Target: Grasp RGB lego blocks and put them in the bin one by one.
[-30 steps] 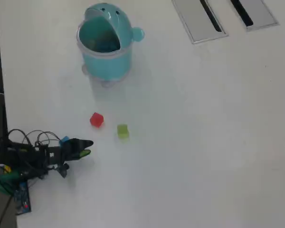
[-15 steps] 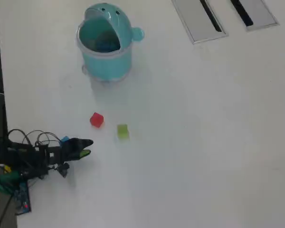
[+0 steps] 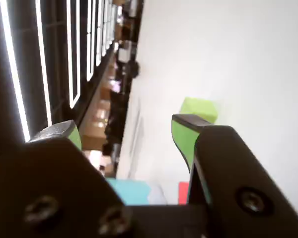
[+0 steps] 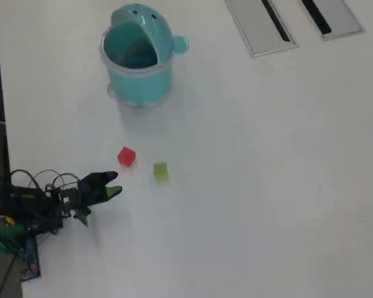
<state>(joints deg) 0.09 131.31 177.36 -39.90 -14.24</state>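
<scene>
- Fingers (image 4: pixel 112 186) parted, a clear empty gap between the two green-padded tips in the wrist view (image 3: pixel 126 130); nothing held.
- Low over the white counter (image 4: pixel 267 186), at the end of the black arm (image 4: pixel 37 205) reaching in from the left edge of the overhead view; tips pointing right and slightly up in that view.
- Red block (image 4: pixel 126 156) just beyond the tips, up and to the right in the overhead view; apart from them, resting on the counter. In the wrist view only a sliver of red (image 3: pixel 183 192) visible, low between the fingers.
- Yellow-green block (image 4: pixel 160 171) farther right of the tips, just beside the red one, not touching it. In the wrist view seen past the right-hand tip (image 3: pixel 199 109).
- Blue block not visible on the open counter; a dark blue patch (image 4: pixel 137 59) inside the bin, too unclear to identify.
- Teal bin (image 4: pixel 137 84) well apart from the fingers, upright, near the top of the overhead view, hood lid open toward the camera.
- Two grey slotted panels (image 4: pixel 261 25) at the far top right, well clear of the fingers.
</scene>
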